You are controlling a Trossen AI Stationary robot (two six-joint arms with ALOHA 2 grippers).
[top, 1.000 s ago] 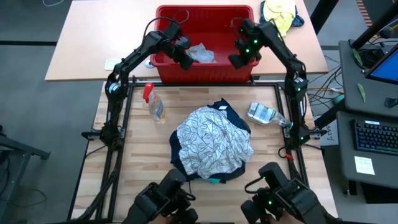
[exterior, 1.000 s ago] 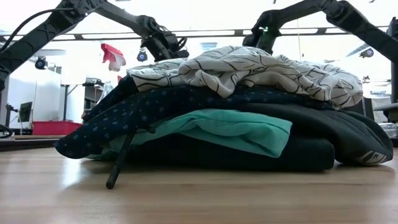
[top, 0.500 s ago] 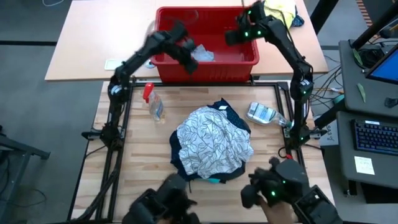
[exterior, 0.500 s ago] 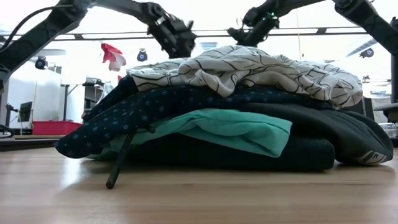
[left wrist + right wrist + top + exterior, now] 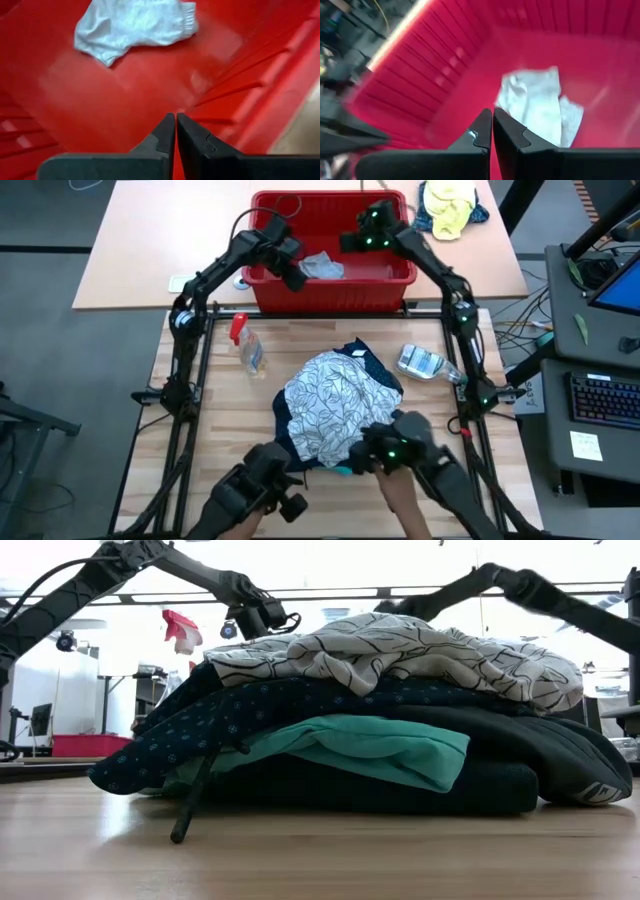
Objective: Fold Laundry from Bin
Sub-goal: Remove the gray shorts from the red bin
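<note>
The red bin (image 5: 330, 290) stands on the far table. One light grey garment (image 5: 322, 267) lies crumpled on its floor and also shows in the left wrist view (image 5: 135, 25) and the right wrist view (image 5: 540, 105). My left gripper (image 5: 292, 272) is shut and empty inside the bin, just left of that garment (image 5: 175, 120). My right gripper (image 5: 352, 242) is shut and empty over the bin's far right part (image 5: 492, 117). A stack of folded laundry (image 5: 340, 410) rests on the wooden table: a leaf-patterned piece (image 5: 400, 650) on top, then navy dotted (image 5: 250, 710), turquoise (image 5: 380, 745) and black (image 5: 500, 775).
A spray bottle with a red head (image 5: 245, 345) lies left of the stack and a clear plastic bottle (image 5: 425, 363) right of it. The yellow-and-blue cloth bundle (image 5: 450, 205) lies right of the bin. Two further dark arms and a person's hand (image 5: 405, 500) show at the near edge.
My right gripper has swung from the bin's near right corner toward the far edge and then toward the left, over the bin. The light grey garment and the stack have stayed where they were.
</note>
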